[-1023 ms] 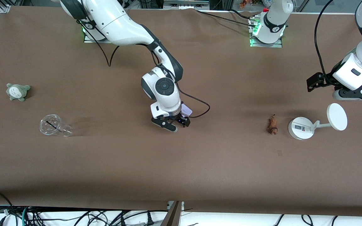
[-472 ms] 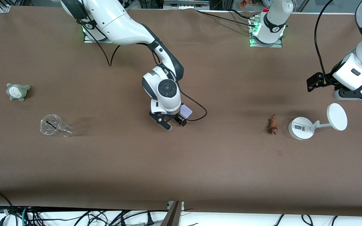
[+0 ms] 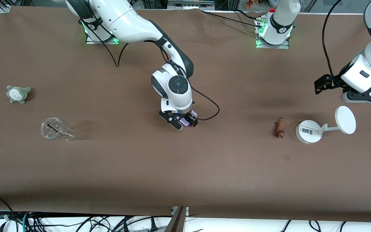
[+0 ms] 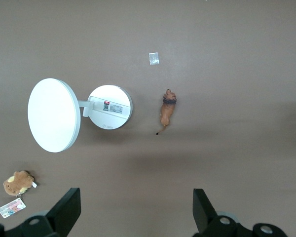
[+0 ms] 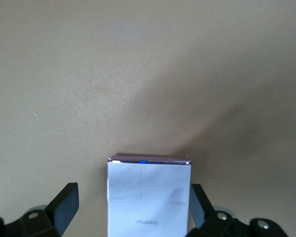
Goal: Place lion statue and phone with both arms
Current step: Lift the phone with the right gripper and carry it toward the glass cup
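Phone [image 5: 149, 197] ×1 between spread right pincer [image 3: 183, 123] | lion statue [image 3: 279, 128] ×1 | left pincer [image 4: 133, 212] wide, empty

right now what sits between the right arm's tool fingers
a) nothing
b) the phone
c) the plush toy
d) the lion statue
b: the right wrist view shows the phone between the right tool's fingers, over the middle of the table, while the lion statue lies untouched beside the white stand.
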### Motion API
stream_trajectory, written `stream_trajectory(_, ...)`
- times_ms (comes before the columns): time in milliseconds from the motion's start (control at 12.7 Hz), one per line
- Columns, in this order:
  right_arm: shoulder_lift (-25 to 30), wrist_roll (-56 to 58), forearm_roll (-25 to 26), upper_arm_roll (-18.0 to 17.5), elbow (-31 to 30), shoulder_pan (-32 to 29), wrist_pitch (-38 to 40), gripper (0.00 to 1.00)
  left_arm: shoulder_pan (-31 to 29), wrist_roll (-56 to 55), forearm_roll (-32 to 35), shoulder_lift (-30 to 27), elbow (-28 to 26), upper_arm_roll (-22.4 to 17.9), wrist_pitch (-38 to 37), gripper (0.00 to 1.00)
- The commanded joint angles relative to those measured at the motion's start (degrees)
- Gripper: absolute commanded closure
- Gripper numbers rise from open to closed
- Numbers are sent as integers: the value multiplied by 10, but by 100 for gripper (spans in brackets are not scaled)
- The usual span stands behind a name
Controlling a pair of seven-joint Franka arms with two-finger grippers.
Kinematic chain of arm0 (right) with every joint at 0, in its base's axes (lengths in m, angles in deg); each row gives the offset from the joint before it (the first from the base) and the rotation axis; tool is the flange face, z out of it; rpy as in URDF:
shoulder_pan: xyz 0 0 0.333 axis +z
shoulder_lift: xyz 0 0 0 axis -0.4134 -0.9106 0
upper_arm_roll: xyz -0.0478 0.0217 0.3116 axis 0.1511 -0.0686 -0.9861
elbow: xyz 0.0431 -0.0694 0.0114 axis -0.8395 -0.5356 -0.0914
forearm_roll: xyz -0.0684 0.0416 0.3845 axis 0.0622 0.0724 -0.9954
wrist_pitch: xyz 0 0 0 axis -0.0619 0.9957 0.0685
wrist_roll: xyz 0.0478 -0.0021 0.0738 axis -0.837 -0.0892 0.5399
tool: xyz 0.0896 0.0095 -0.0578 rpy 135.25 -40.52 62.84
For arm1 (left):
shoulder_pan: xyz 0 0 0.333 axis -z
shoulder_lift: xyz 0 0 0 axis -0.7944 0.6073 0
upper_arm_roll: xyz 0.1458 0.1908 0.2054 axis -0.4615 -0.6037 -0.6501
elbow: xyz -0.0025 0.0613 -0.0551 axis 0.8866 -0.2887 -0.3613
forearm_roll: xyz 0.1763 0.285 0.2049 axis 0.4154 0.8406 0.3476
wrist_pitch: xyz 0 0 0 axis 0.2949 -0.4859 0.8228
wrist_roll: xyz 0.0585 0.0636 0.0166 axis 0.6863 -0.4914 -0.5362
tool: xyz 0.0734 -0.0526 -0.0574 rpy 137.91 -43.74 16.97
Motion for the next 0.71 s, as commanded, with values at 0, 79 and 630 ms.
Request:
stream_trajectory(0,-23,6,5,0,14,13,5,0,0,-5,-11,-9,-5,1,2,0)
stream_trajectory(79,-28,5,5,0,14,14,4,0,0,-5,-11,-9,-5,1,2,0)
stream_trajectory(630,-38,36,31,2,12,19,-14,62,2,-5,-11,-9,-5,1,2,0)
